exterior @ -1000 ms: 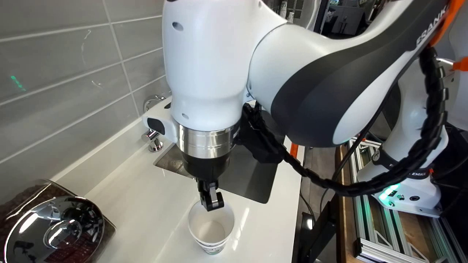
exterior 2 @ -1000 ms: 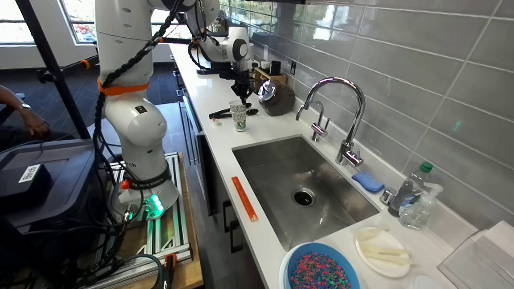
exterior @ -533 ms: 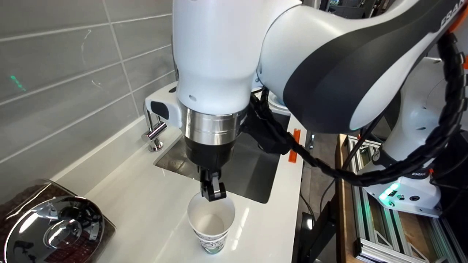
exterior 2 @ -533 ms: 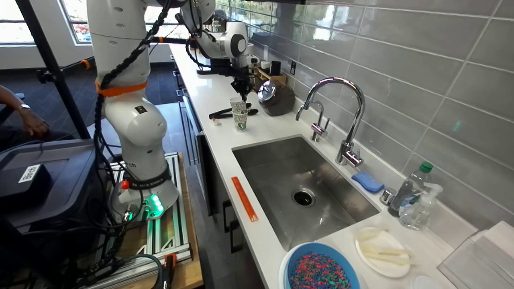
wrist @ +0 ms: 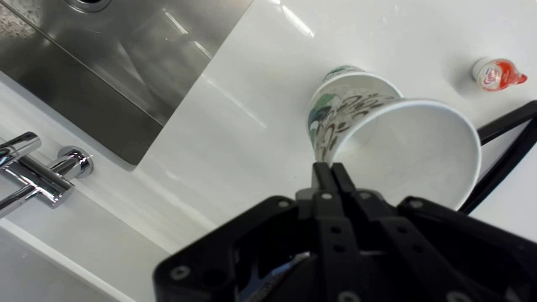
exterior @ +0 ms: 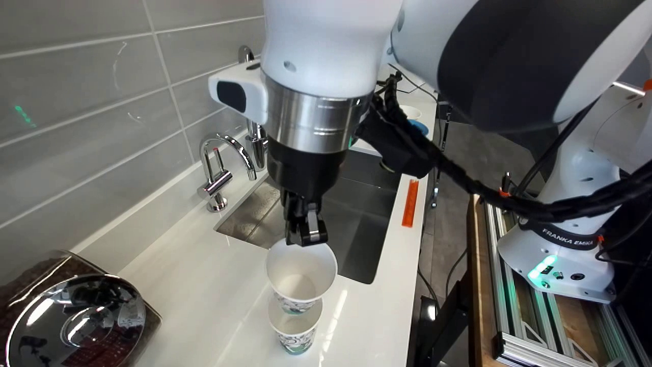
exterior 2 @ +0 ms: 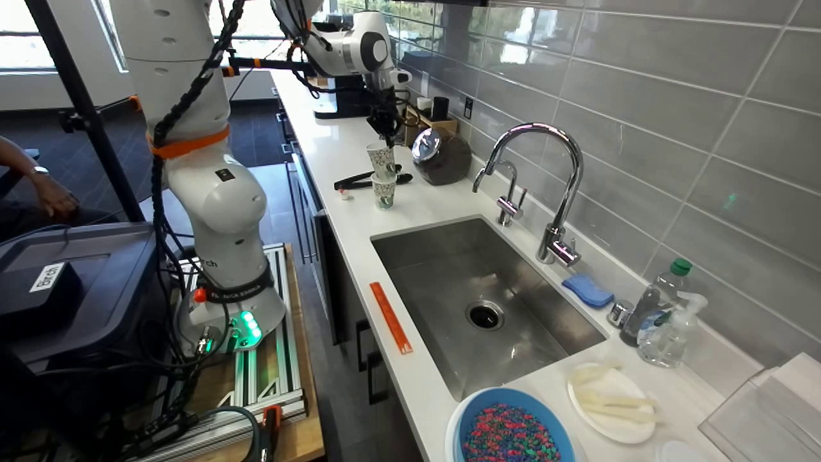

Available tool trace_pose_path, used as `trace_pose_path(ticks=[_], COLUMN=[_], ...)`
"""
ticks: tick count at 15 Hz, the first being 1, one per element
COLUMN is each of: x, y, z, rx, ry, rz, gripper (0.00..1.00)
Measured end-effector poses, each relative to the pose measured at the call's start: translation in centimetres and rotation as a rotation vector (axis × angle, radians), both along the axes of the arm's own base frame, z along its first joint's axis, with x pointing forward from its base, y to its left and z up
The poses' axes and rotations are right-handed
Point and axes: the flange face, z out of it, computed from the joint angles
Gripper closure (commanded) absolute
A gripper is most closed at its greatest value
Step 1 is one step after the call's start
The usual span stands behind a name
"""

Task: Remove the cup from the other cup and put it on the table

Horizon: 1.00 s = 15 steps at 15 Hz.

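My gripper [exterior: 306,238] is shut on the near rim of the cup [exterior: 301,267], a white paper cup with green-teal print. In the wrist view the fingertips [wrist: 331,167] pinch its wall, and the cup [wrist: 411,151] is tilted with its mouth toward the camera. The other cup [exterior: 297,342] stands upright on the table [exterior: 214,290] directly below. In both exterior views the raised cup [exterior 2: 381,159] shows most of its side above the other cup [exterior 2: 384,194]. Its base overlaps the lower rim; I cannot tell whether it is still inside.
A steel sink [exterior 2: 442,269] and chrome tap [exterior: 216,186] lie beside the cups. Black tongs [exterior 2: 354,182] and a small creamer pod [wrist: 495,74] lie close by. A lidded jar [exterior: 76,321] stands near the tiled wall. An orange strip [exterior 2: 391,317] lies by the sink.
My gripper has risen with the cup in it. The cup has slid up from deep inside the other cup, whose rim and inside now show. The other cup stays standing on the table.
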Motion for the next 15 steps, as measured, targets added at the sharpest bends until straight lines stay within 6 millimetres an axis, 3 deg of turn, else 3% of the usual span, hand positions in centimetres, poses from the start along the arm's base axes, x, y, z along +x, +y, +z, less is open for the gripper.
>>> trace_pose_path(ticks=[5,8,11,15], x=[-0.6,0.4,2.8,7.0], y=[-0.2,-0.4,-1.2,-2.2], z=[5.0,7.3,7.8,5.9], rx=[-0.012,0.002,-0.005,-0.021], ry=[-0.042,-0.075,-0.087,-0.061], rz=[0.004,0.014,0.016,0.017], gripper=[0.99,0.99,0.99,0.99])
